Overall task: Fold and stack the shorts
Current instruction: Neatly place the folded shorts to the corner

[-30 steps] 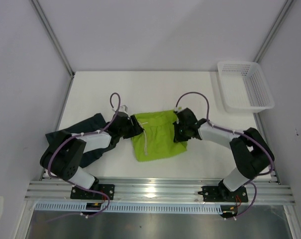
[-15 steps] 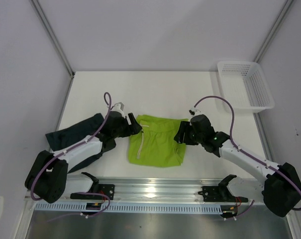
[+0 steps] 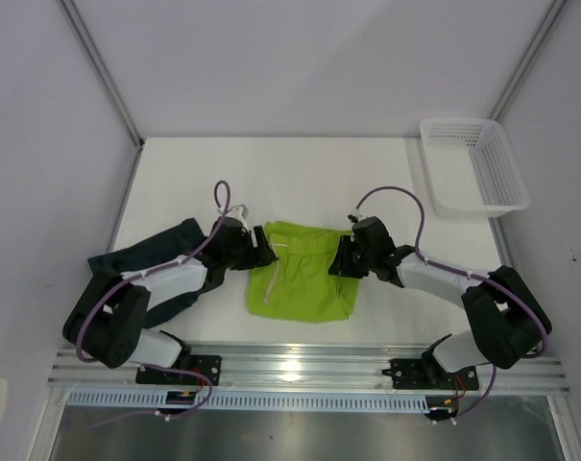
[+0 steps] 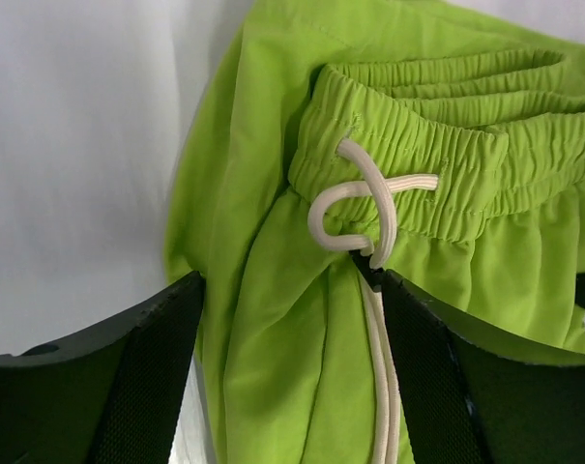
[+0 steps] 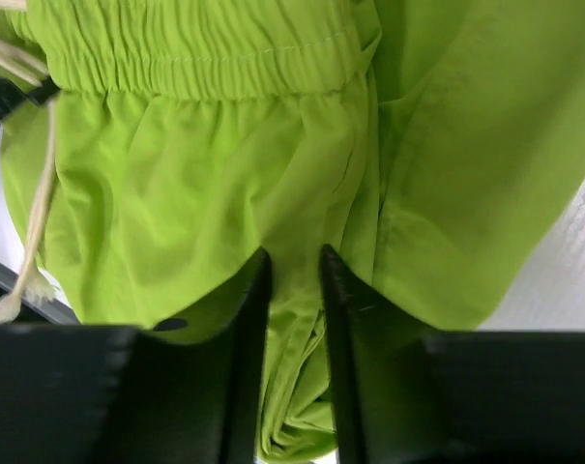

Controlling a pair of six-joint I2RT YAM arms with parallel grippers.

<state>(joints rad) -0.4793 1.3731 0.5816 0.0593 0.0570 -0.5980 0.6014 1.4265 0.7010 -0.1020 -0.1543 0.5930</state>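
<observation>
Shorts check: lime green shorts (image 3: 302,279) lie rumpled on the bench (image 3: 300,182), waistband scrunched and cream drawstring (image 4: 369,203) looped. Right tool (image 3: 340,261) is still slightly open, closing at their right edge. Left tool (image 3: 262,252) straddles bunched fabric at their left edge, can't tell if it's gripping. Navy shorts (image 3: 160,240) lie further left.

Bright even light, soft shadows, sharp focus

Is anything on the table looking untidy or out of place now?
Yes. The dark shorts lie crumpled on the left side, not folded. The white drawstring of the green shorts hangs loose.
</observation>
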